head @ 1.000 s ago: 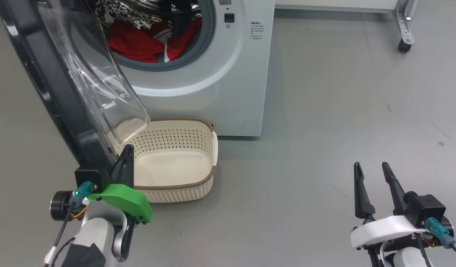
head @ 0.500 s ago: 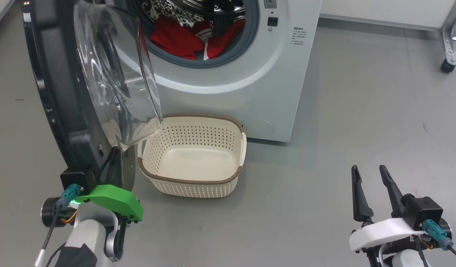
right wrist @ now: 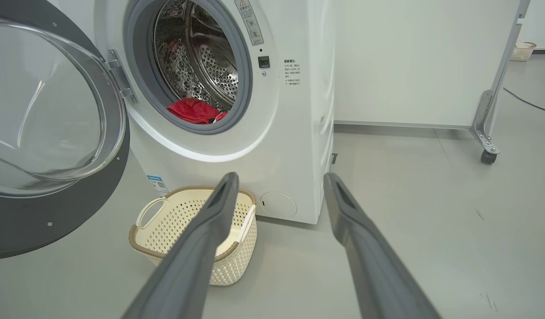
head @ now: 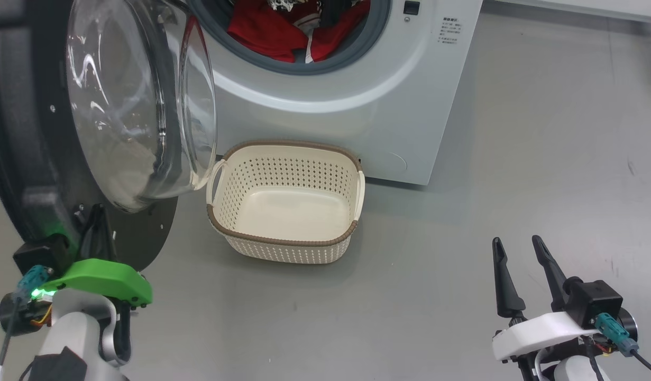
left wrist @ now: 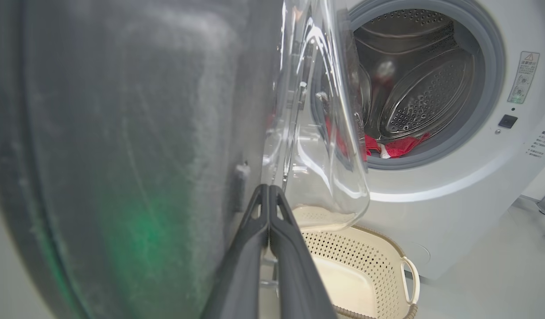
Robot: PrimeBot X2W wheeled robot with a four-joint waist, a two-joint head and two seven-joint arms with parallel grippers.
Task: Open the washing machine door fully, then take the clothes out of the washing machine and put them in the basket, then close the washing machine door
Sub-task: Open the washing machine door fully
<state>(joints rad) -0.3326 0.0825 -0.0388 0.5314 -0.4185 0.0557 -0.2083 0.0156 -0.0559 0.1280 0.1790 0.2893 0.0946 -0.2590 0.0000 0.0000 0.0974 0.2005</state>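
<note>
Change: the large round black-rimmed washing machine door [head: 18, 132] has swung wider off the big white front-loading washing machine [head: 410, 79].
Meaning: the opening step looks nearly finished, and unloading comes next.
Left pincer [left wrist: 268, 190]: fingers together, gripping nothing, tips against the door's inner face.
Right pincer [head: 521, 259]: spread wide, empty.
Bright red clothes [head: 272, 32]: in the drum, well beyond both pincers.
Cream perforated plastic basket [head: 288, 241]: empty, just right of the left pincer.

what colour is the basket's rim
Brown, above the cream perforated sides of the basket; clearest in the head view.
</note>
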